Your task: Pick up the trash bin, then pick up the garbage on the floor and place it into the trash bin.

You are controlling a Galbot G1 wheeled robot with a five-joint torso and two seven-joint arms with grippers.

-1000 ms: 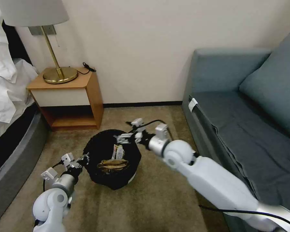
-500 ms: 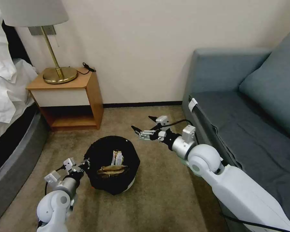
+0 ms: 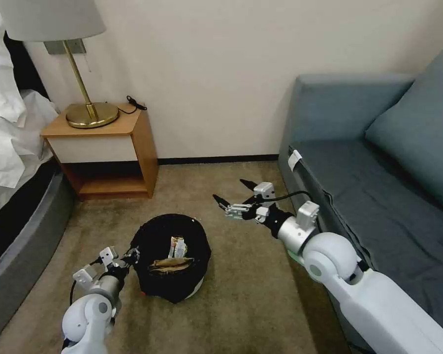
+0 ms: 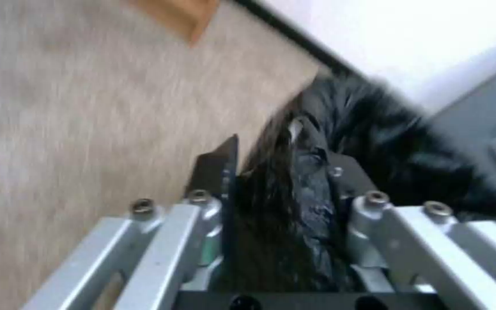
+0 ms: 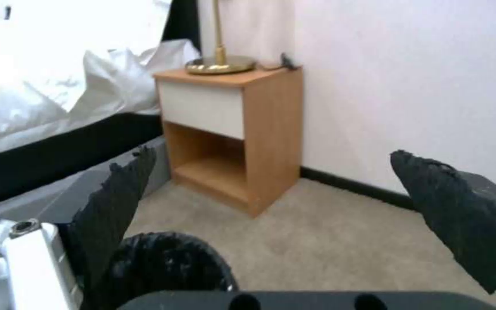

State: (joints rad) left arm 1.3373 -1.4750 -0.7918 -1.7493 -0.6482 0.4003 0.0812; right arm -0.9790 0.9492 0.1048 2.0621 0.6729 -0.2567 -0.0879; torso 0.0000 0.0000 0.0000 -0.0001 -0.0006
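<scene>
Small round trash bin lined with crinkly black plastic (image 3: 172, 260) low and left of centre in the head view, on beige carpet, gold-brown and red-and-white wrappers (image 3: 174, 256) inside. Left end effector (image 3: 128, 256) at lower left, opening at the bin's bag rim (image 4: 294, 206). Right end effector (image 3: 234, 193) just right of centre, above the carpet, spread wide, holding nothing.
</scene>
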